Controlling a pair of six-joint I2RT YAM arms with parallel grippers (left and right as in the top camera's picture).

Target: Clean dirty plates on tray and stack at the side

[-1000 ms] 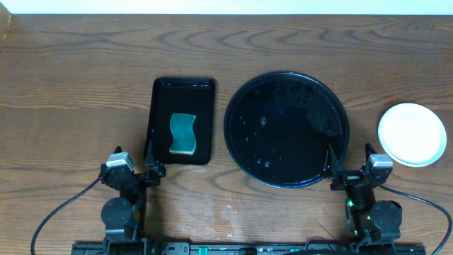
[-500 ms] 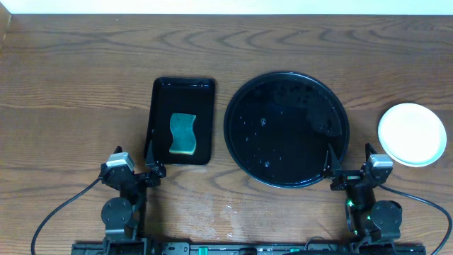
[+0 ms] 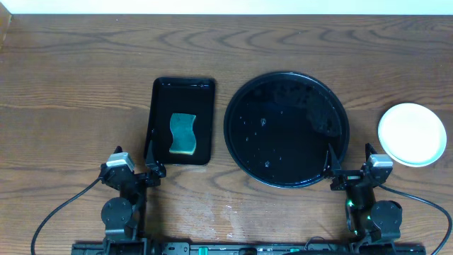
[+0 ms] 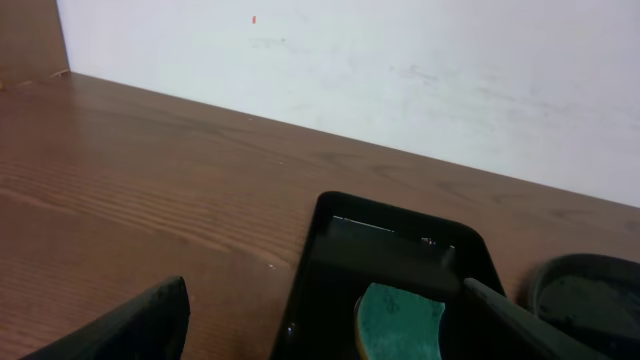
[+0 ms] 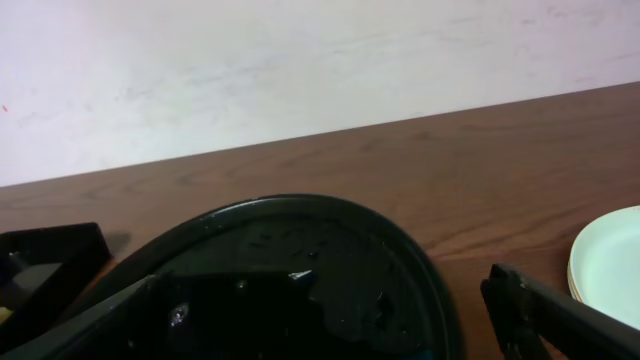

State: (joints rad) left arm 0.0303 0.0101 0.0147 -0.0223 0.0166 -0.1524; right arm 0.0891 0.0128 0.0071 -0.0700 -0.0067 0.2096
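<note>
Dark wood-grain table (image 3: 85, 85). Rectangular black tray (image 3: 159, 106) left of centre. Round black tray (image 3: 283, 142) beside it, centre-right, apart. Pale plates (image 3: 412, 134) stacked at right edge.

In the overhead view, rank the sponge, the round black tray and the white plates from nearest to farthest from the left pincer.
From the left pincer:
1. sponge, just ahead, in the small rectangular tray.
2. round black tray, mid-table, to the right.
3. plates, far right.

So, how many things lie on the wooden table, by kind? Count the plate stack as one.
Black trays: 2 (large round glossy black tray, smaller rectangular black tray)
Green wavy sponge: 1
Stack of pale round plates: 1
Total: 4
</note>
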